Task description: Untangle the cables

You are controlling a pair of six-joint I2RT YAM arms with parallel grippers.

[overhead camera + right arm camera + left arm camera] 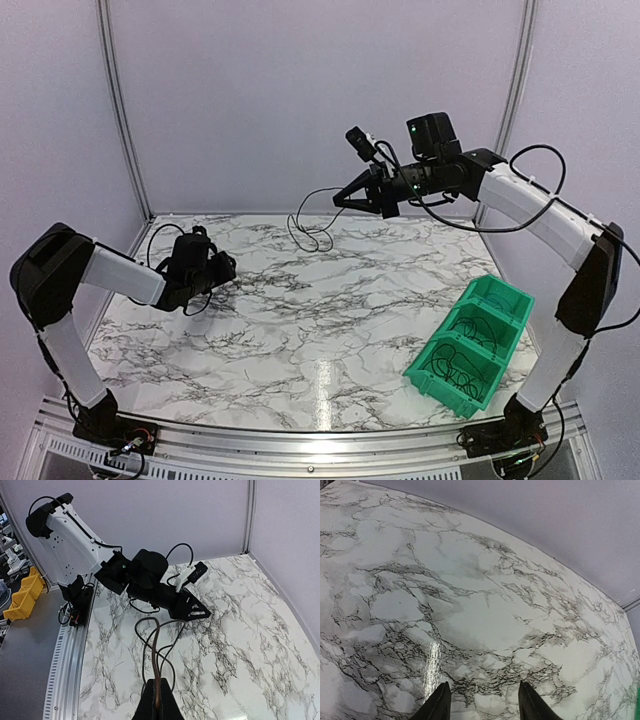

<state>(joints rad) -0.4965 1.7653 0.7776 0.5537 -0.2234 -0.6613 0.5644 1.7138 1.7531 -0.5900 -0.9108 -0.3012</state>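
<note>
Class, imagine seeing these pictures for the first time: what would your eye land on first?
The raised right pincer, shut on thin black cables that dangle in loops over the marble table. Next, the green bin at the near right, and the left pincer, open, low on the left.

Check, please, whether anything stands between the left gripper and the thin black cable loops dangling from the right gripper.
Nothing visible does: only white marble-patterned tabletop separates the left gripper from the thin black cable loops held by the right gripper.

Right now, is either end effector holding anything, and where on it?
The right end effector pinches the cables by strands atop their hanging loops; the left end effector is open, empty.
</note>
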